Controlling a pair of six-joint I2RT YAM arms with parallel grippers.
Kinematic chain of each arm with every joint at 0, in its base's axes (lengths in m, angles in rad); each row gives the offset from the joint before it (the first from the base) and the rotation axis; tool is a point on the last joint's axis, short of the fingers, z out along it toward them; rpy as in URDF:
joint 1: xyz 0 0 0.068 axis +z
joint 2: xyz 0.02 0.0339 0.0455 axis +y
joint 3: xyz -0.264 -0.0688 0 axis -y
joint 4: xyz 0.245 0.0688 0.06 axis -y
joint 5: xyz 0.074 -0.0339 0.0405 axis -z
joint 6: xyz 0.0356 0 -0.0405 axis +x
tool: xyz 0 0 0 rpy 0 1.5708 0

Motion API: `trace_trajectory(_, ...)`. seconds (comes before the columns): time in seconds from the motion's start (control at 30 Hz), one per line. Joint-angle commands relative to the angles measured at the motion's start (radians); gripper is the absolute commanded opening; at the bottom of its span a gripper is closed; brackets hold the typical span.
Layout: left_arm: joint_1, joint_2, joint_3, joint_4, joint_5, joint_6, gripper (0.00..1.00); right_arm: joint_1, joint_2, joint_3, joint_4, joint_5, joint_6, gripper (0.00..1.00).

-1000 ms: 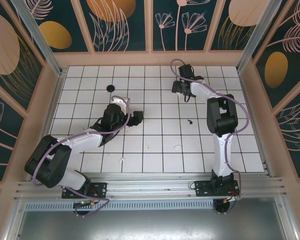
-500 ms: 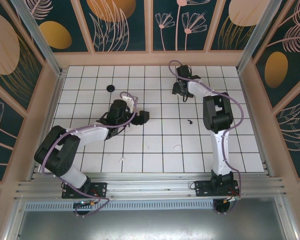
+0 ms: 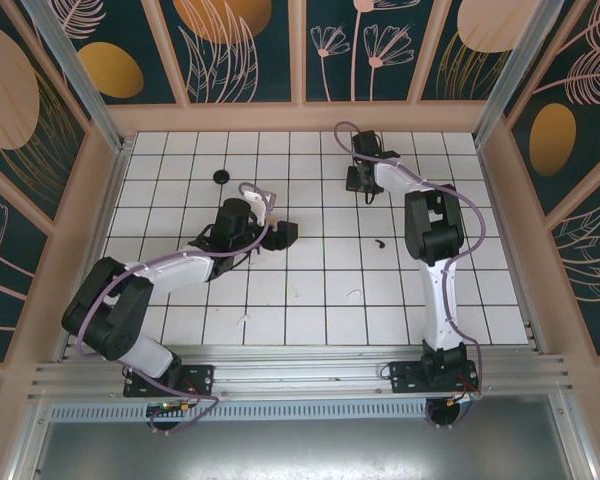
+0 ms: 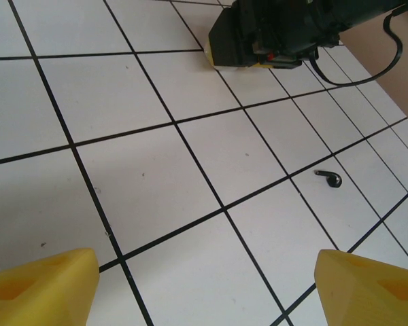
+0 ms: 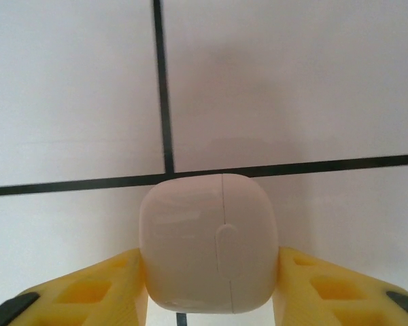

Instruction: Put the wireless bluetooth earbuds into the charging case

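Table point(image 3: 310, 290): white tiles w/ black grid lines, a few faint grey specks. Charging case point(image 5: 209, 241): glossy off-white, slight pink tint. Earbud point(image 4: 328, 178): black. Left gripper point(image 4: 200, 268): yellow fingers. Right gripper point(image 5: 209, 272): yellow fingers, black bits at bottom corners of its wrist view. Arms point(image 3: 440, 300): white links, black joints, purple cables. Walls point(image 3: 250, 50): dark teal panels w/ orange & peach ovals, pink outline leaves/flowers; peach-tan frames. Rails point(image 3: 300, 375): silver-grey.

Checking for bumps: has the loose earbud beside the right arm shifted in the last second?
No. The earbud lies in the same floor tile as before.
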Motion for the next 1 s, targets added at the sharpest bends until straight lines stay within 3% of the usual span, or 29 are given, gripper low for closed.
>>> trace_trajectory(0.0,-0.007,-0.062,-0.008,-0.037,-0.027,-0.008,0.84,0.022,-0.004,0.008,-0.009,-0.054,-0.061,0.44)
trace_trajectory(0.23,0.005,-0.17,-0.007,-0.126,-0.062,-0.031,0.85,0.072,-0.142,-0.111,0.043,-0.06,-0.168,0.38)
trace_trajectory(0.5,0.076,-0.325,0.006,-0.236,-0.093,-0.092,0.94,0.156,-0.408,-0.401,0.158,-0.075,-0.29,0.37)
trace_trajectory(0.6,0.079,-0.329,0.069,-0.365,-0.141,-0.076,0.93,0.193,-0.495,-0.492,0.191,-0.199,-0.381,0.38)
trace_trajectory(0.73,0.08,-0.327,0.137,-0.477,-0.131,-0.032,0.88,0.245,-0.568,-0.537,0.177,-0.262,-0.479,0.38)
trace_trajectory(0.97,0.079,-0.445,-0.002,-0.379,-0.077,-0.058,0.9,0.419,-0.691,-0.636,0.222,-0.156,-0.555,0.36)
